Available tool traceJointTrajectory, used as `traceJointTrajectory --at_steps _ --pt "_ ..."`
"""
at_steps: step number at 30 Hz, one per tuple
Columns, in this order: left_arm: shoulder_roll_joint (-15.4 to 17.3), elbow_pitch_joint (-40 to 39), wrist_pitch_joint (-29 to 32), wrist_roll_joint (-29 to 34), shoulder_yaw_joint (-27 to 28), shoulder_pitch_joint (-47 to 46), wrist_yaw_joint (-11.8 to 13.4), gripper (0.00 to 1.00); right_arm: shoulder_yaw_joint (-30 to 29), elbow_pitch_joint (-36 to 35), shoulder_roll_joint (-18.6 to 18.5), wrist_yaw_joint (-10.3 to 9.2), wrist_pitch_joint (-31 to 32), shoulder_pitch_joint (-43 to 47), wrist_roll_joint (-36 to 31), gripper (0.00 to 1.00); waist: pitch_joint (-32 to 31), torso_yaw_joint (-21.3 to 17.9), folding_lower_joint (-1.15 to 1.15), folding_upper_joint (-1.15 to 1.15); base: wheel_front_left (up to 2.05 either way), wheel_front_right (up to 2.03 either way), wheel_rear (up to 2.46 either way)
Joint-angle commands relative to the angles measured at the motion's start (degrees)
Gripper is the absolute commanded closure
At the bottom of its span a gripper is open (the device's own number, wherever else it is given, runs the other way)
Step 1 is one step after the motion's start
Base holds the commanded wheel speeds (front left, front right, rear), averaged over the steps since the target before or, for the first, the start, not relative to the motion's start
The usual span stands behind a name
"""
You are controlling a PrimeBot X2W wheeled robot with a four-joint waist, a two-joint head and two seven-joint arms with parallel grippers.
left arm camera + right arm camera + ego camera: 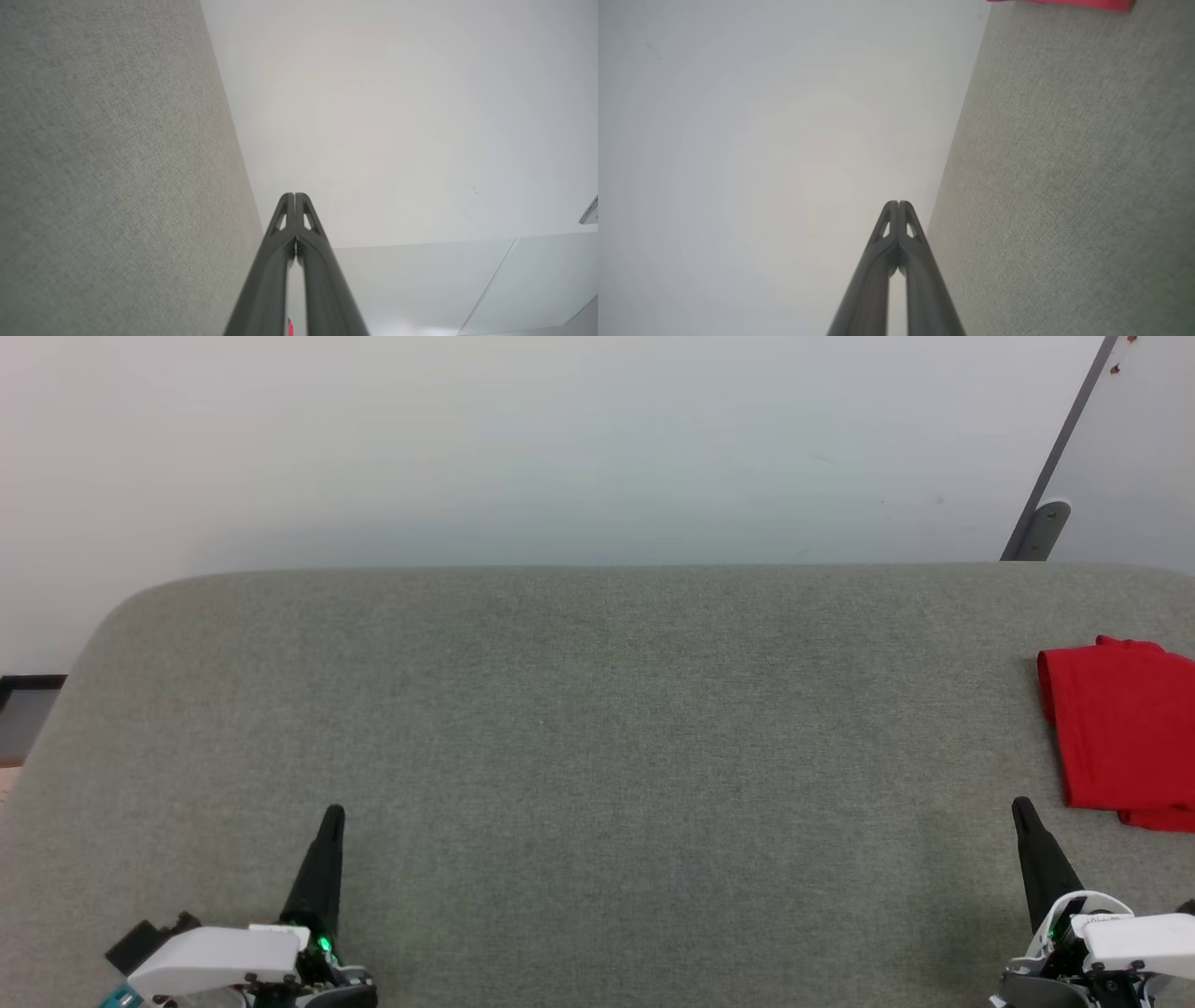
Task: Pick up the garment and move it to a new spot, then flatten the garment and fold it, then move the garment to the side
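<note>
While garment (1120,728) lies apart | left claw (333,814), right claw (1021,805): closed (empty)

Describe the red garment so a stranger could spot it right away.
Start at the wide grey fabric surface below the pale wall. On its right side, beyond the right gripper, lies the garment: a folded cloth, the one bright red thing there.
</note>
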Motion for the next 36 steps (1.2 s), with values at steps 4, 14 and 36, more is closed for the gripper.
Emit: traceJointTrajectory --at_steps 4,14,36 --pt "-0.33 -0.17 0.67 -1.95 0.19 -0.79 0.04 1.00 0.21 -0.06 0.19 -0.07 0.62 -0.92 2.35 1.00 0.01 0.02 0.00 0.00 0.00 0.00 0.00" --pt "-0.96 -0.16 1.65 -5.14 0.23 -1.22 0.04 1.00 0.27 0.02 0.38 -0.08 1.59 -1.32 6.43 1.00 0.04 0.06 0.00 0.00 0.00 0.00 0.00" --pt "-0.88 -0.16 1.61 -4.96 0.21 -1.15 0.04 1.00 0.28 0.02 0.36 -0.07 1.57 -1.00 6.17 1.00 0.04 0.06 0.00 0.00 0.00 0.00 0.00"
